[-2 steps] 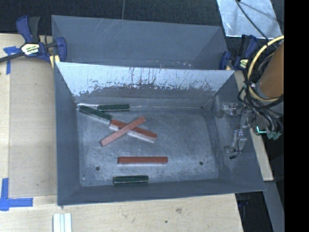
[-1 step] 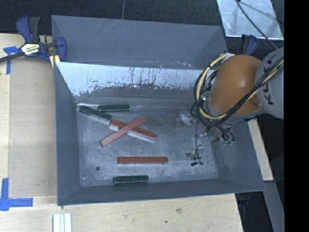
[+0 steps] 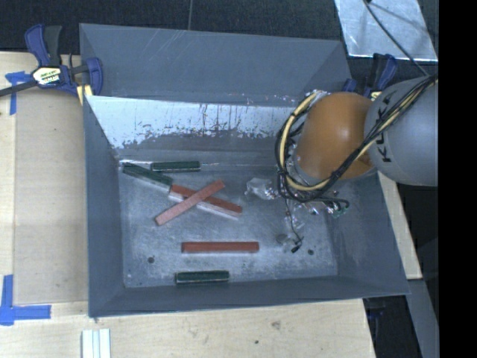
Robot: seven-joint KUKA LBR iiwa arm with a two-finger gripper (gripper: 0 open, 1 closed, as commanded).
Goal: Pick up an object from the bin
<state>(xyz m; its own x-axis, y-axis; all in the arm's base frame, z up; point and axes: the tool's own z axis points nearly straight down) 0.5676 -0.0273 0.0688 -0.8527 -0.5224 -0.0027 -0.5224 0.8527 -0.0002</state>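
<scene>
Approach step, we judge: gripper [image 3: 293, 233] low, right of the brown stick [image 3: 220, 247]; open or closed, we cannot tell. Next, shift left.

Arm [image 3: 406, 136] cut off at right; orange cover [image 3: 335, 136] hides bin [image 3: 223, 66] floor beneath.

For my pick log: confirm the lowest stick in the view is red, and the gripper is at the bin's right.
Not red: the camera view shows the lowest stick is dark green; the red stick lies just above it. The gripper is at the bin's right.
</scene>
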